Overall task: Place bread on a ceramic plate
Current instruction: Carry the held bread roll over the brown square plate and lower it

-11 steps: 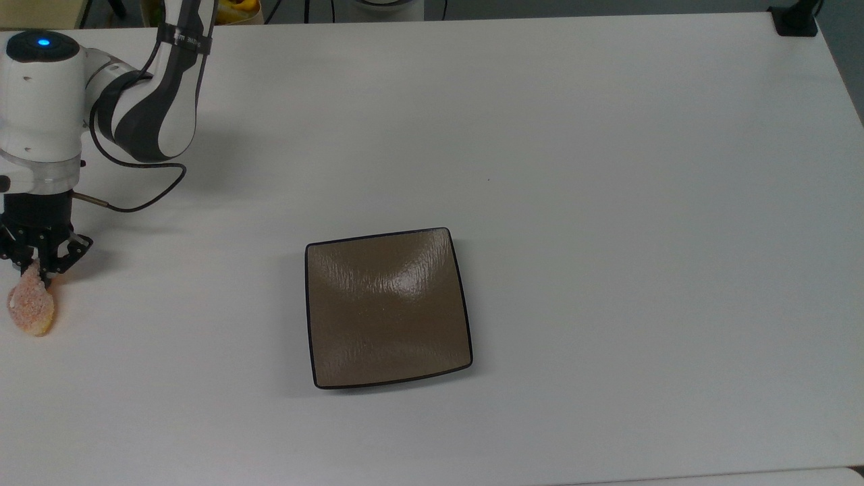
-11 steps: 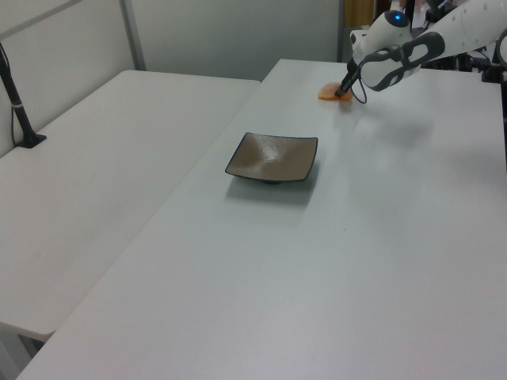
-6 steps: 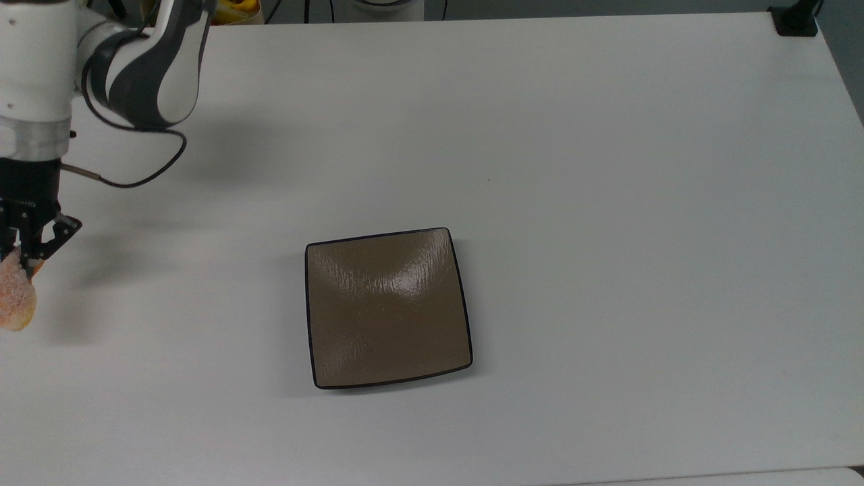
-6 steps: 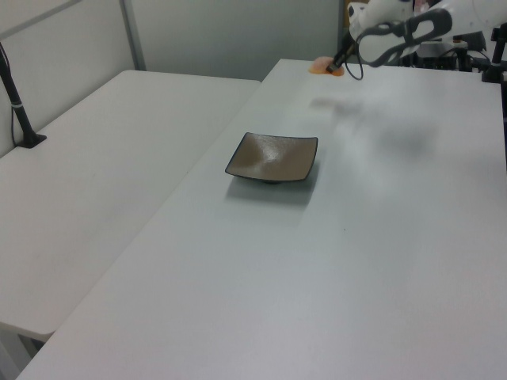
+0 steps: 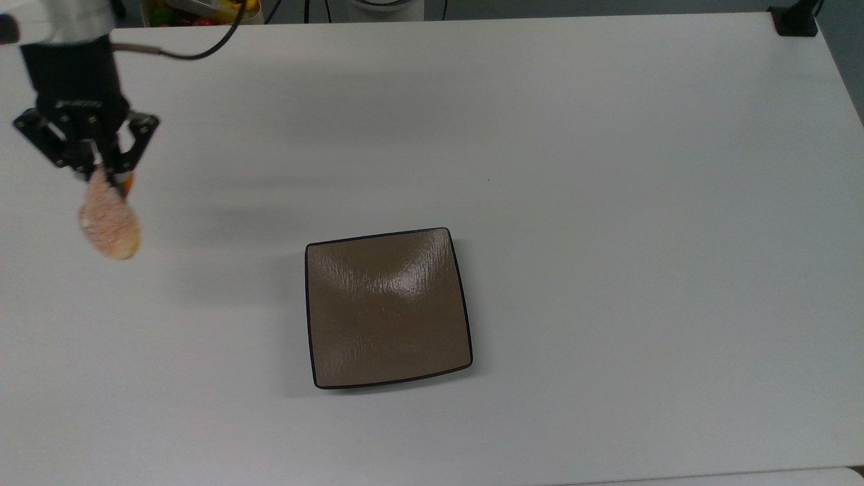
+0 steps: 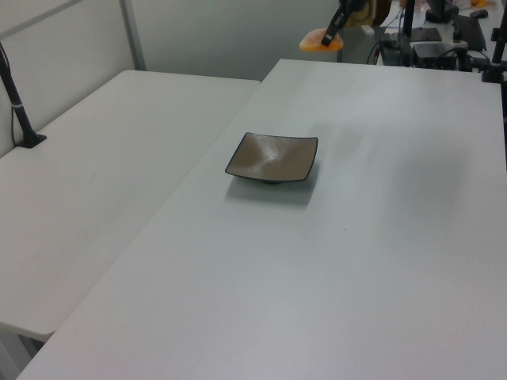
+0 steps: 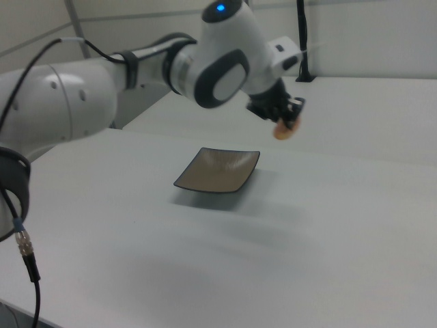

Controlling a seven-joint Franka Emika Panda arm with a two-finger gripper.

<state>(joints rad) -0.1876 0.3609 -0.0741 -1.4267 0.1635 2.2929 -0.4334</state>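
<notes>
While raised above the table (image 5: 607,135), pincer (image 5: 101,177) grips bread (image 5: 109,219).

The brown plate (image 6: 272,157) sat on the white table (image 6: 380,237), nothing on it. Well beyond it, near the table's far edge, the gripper (image 6: 333,26) pinched one end of the bread (image 6: 320,39) in the air.

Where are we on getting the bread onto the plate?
Done: the gripper is shut on the bread and has it up off the table. In hand: the carry, with the bread hanging toward the top view's left of the ceramic plate. Left: move over the plate, which has nothing on it, lower and release.
</notes>
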